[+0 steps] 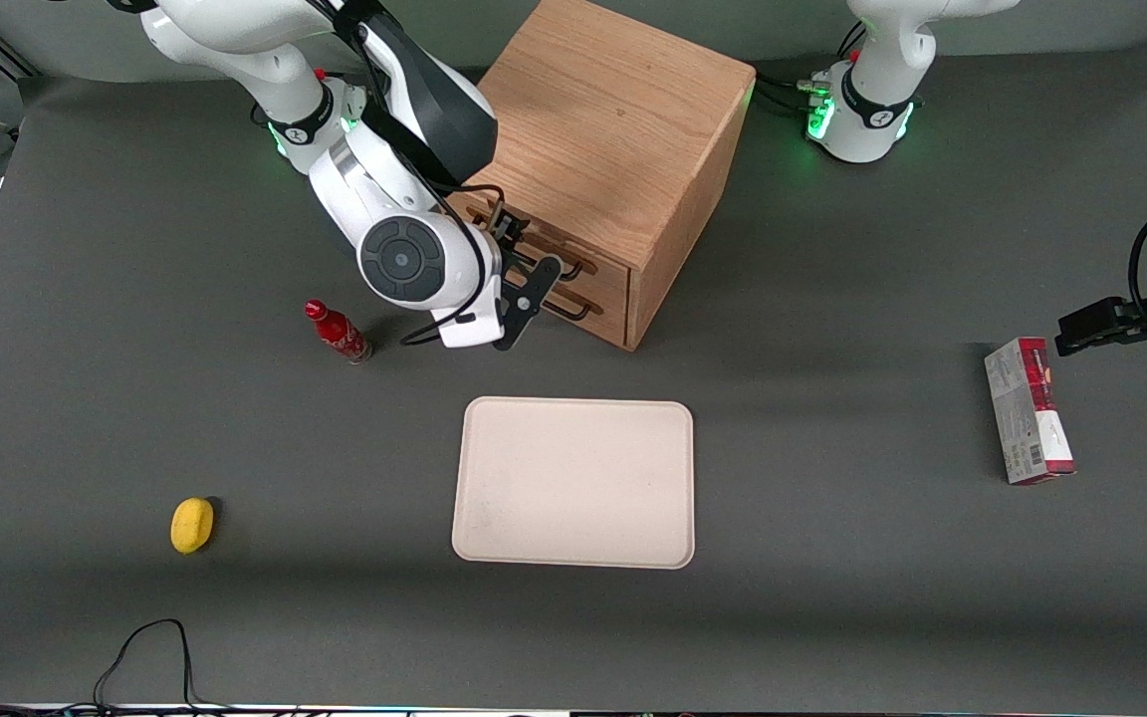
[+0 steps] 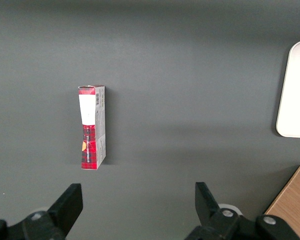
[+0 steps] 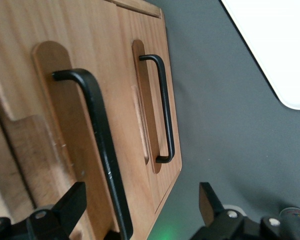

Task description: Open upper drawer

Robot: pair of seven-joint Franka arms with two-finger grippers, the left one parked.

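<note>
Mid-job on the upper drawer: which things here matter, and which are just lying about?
Job:
- upper drawer, closed, with its black handle
- tool, open, in front of that handle
- oak cabinet

Lying about:
- lower drawer
- red bottle
- beige tray
- yellow lemon
- red carton

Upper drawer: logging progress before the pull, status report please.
Gripper open, at the cabinet front, fingers straddling the upper drawer's handle. Upper drawer looks shut. Nothing blocking; tray lies nearer the camera.

Upper drawer (image 3: 65, 145) — oak, black-handled
</note>
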